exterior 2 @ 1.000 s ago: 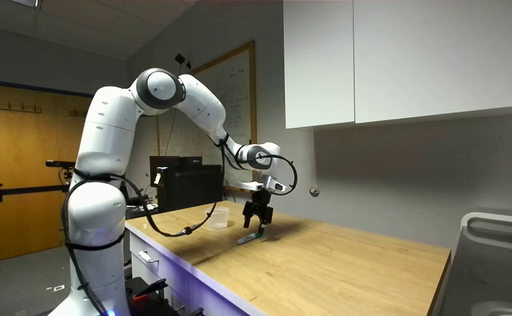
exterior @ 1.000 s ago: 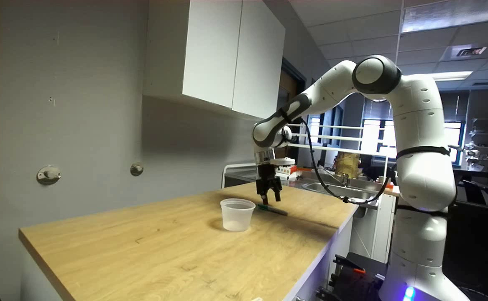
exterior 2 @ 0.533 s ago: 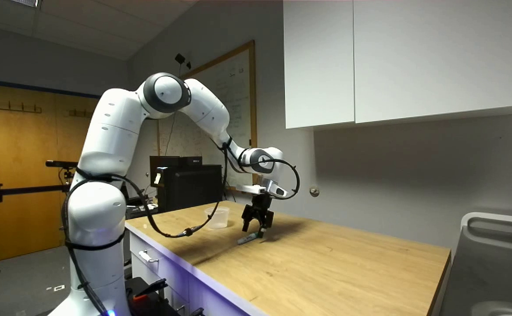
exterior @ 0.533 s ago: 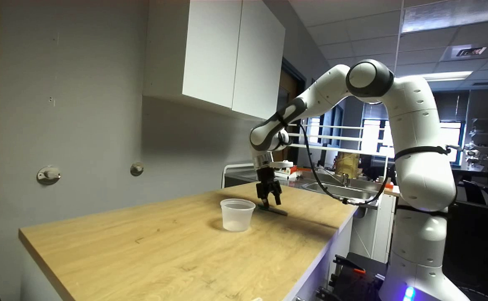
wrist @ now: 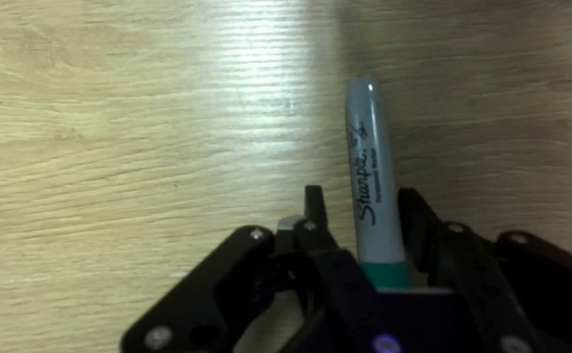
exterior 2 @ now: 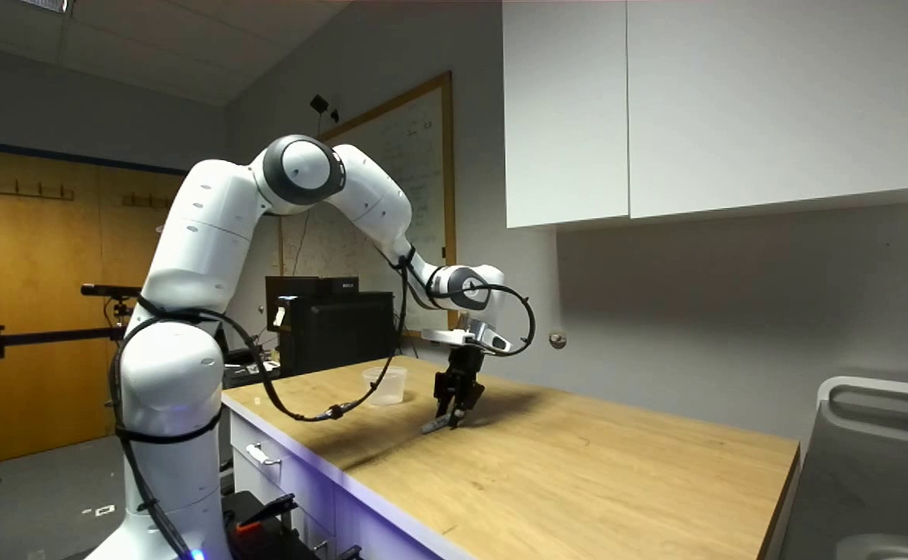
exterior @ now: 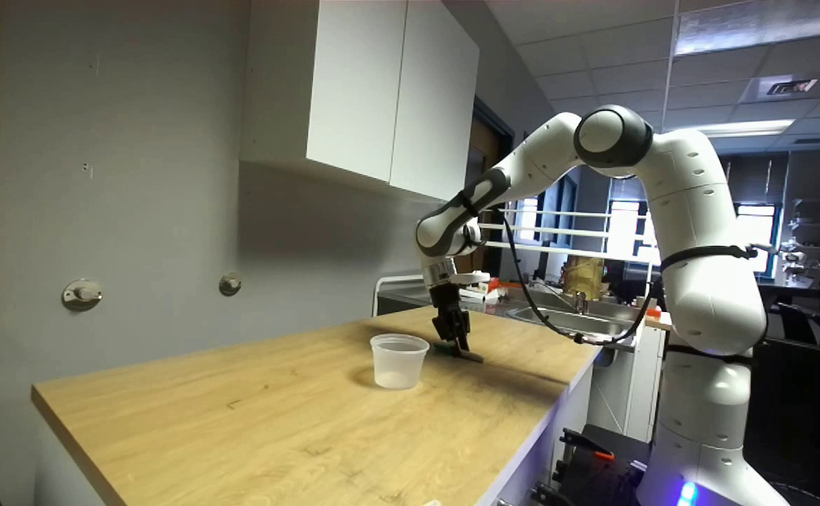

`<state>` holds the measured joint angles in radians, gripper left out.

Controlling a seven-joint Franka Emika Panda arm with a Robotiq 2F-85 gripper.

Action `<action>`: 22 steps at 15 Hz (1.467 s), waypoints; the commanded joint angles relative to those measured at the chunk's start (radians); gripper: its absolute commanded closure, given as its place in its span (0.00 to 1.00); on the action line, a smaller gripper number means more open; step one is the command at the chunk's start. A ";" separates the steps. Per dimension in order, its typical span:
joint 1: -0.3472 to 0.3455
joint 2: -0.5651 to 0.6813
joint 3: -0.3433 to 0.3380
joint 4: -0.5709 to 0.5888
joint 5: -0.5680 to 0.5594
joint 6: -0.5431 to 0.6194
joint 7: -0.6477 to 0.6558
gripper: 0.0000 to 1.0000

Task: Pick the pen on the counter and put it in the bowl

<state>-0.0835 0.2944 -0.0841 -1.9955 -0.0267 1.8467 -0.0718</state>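
The pincer (wrist: pixel 360 195), newly narrowed, straddles the Sharpie permanent marker (wrist: pixel 373 181), a gap at one side; grasp seems imminent, transfer to the plastic tub (exterior: pixel 398 364) outstanding.

Glare streaking your wood-grain countertop (wrist: pixel 261 98) in the wrist view, overexposed windows (exterior: pixel 755 232), shadow beneath your wall-mounted cabinet (exterior: pixel 360 91)
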 commanded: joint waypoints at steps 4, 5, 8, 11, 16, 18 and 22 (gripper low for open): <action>0.012 -0.012 0.005 0.059 -0.020 -0.085 0.048 0.97; 0.021 -0.027 0.006 0.061 -0.025 -0.090 0.075 0.93; 0.053 -0.090 0.013 0.063 -0.033 -0.093 0.177 0.93; 0.089 -0.168 0.031 0.050 -0.031 -0.055 0.282 0.93; 0.142 -0.250 0.080 0.056 -0.035 0.016 0.484 0.93; 0.158 -0.261 0.102 0.060 -0.042 0.052 0.537 0.93; 0.183 -0.247 0.137 0.066 -0.043 0.126 0.634 0.94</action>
<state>0.0873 0.0452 0.0311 -1.9319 -0.0474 1.9299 0.4807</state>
